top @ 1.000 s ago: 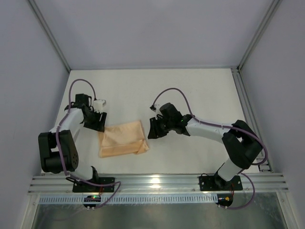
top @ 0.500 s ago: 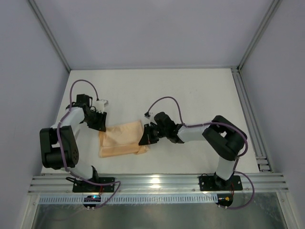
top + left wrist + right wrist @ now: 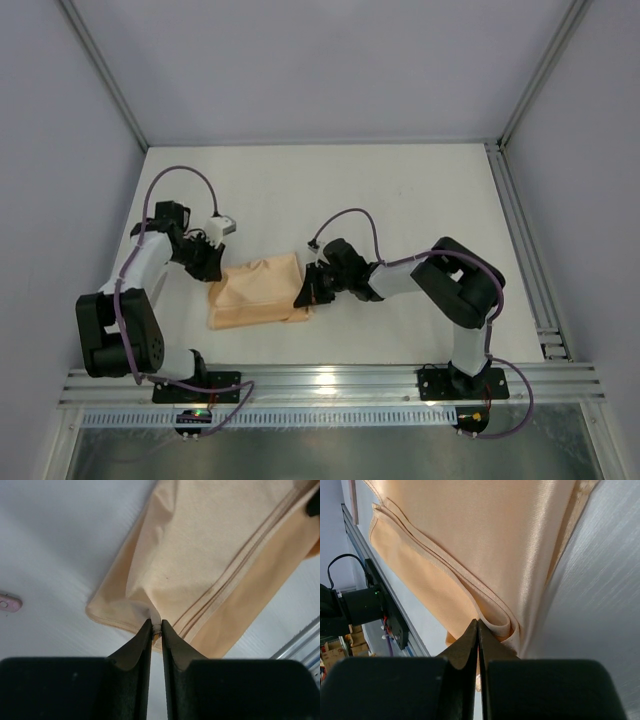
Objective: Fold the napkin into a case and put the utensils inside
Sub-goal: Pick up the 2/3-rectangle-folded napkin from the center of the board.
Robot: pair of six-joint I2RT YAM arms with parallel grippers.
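Peach-orange cloth, the napkin (image 3: 258, 292), lay folded into a rough rectangle on the white table (image 3: 400, 200), near the front and left of the middle, between the two arms. In the top view its long side ran from left to right, tilted a little, with the right end higher.

The left gripper (image 3: 213, 272) sat at the napkin's upper left corner. In the left wrist view its jaws (image 3: 156, 627) stood almost together, clamped on a small peak of cloth drawn up from the near edge of the napkin (image 3: 220, 545); creases ran from that pinch across the fabric, and several stacked hems showed along the lower right side. A small pale pink piece (image 3: 9, 602) lay on the table at the left border of that view, too little of it showing to tell what it was.

The right gripper (image 3: 306, 293) was at the napkin's right end. In the right wrist view its jaws (image 3: 478, 625) were pressed together, their tips touching the layered edge of the napkin (image 3: 470, 535) just beside a rolled loop of fabric; whether any cloth was caught between them could not be told
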